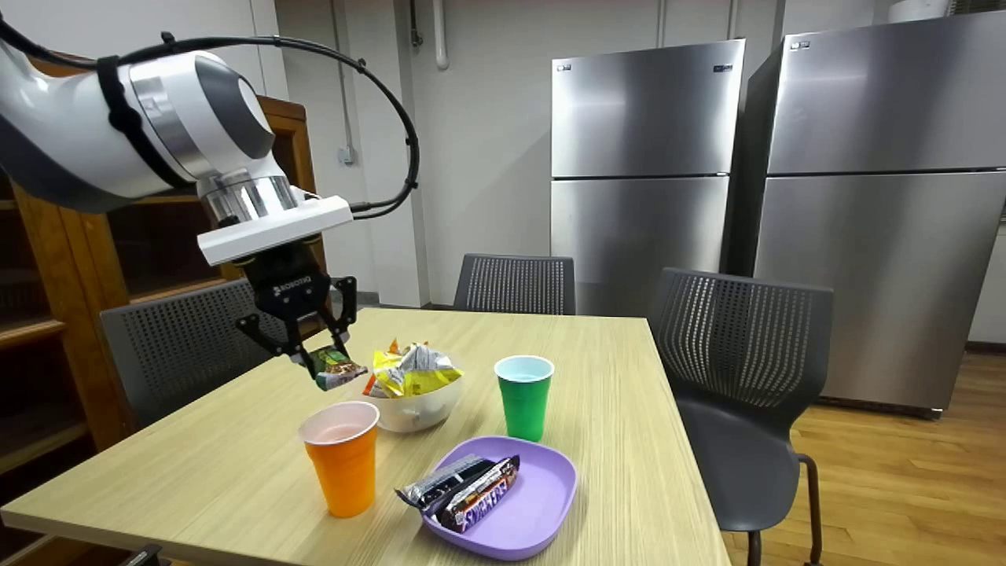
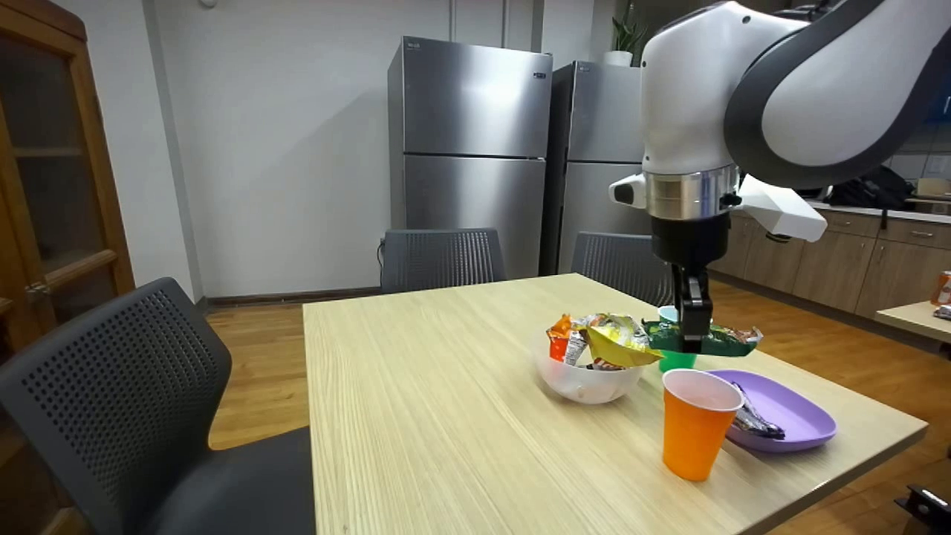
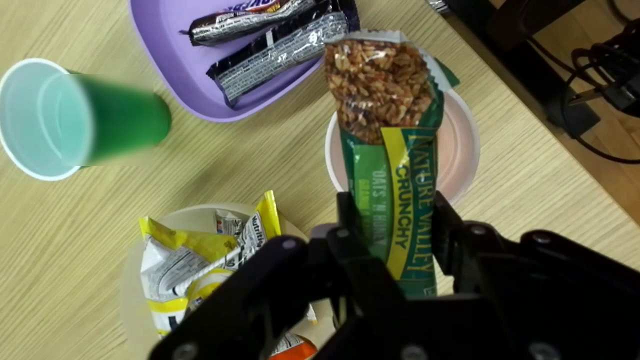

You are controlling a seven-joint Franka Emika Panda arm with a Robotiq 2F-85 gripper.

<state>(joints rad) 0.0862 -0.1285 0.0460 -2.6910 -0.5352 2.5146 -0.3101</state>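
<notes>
Half closed around a snack bar (image 3: 390, 165) near the bowl (image 1: 420, 415). Squeeze lightly with the gripper (image 3: 394, 212) to avoid crumbling it.

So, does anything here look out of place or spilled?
One small thing: a candy bar on the purple plate sticks out past the rim, so it looks askew. I see no spill, and the granola bar in the gripper looks undamaged.
</notes>
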